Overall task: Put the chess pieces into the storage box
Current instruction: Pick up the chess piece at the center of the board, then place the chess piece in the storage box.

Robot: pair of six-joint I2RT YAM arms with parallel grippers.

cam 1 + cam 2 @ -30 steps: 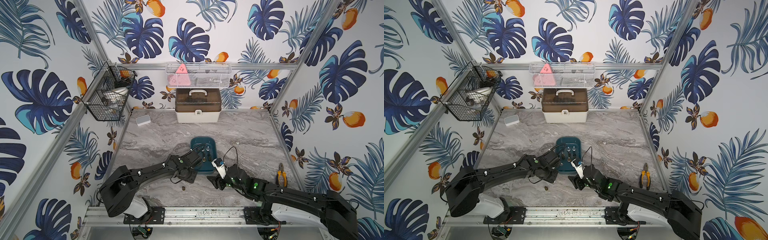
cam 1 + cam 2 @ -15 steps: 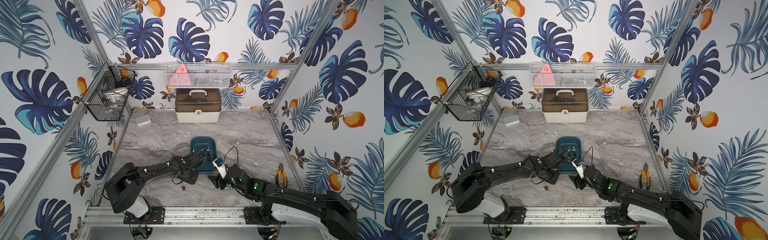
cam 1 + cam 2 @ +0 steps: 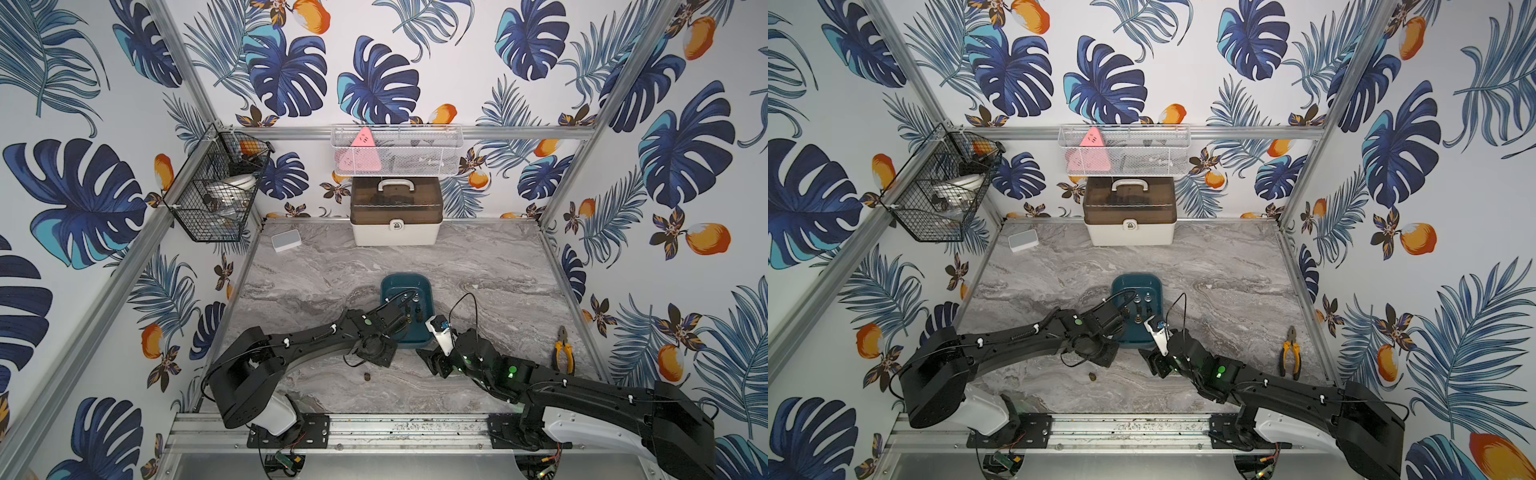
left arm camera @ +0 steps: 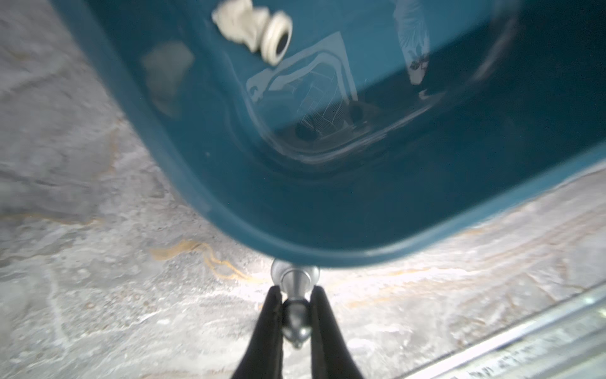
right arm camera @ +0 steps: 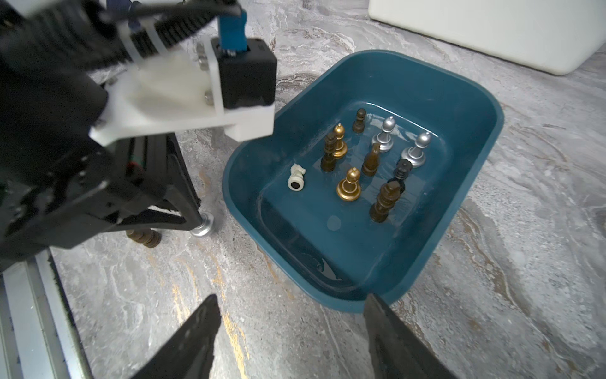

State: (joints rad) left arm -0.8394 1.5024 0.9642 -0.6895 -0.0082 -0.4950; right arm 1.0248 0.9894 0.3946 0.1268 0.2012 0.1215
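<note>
The storage box is a dark teal tray near the middle of the table, also in both top views. Inside it stand several chess pieces: silver, gold and dark brown. A whitish piece lies on its side there. My left gripper is shut on a silver chess piece just outside the box's near left corner. A brown piece lies on the table nearer the front rail, also in a top view. My right gripper stands open before the box's near rim, holding nothing.
Yellow-handled pliers lie at the right edge. A white case with a brown lid stands at the back wall, and a small white flat box lies at the back left. A metal rail runs along the table's front.
My left gripper's fingers have closed on the silver piece beside the box's near left corner. The right arm has hardly moved.
</note>
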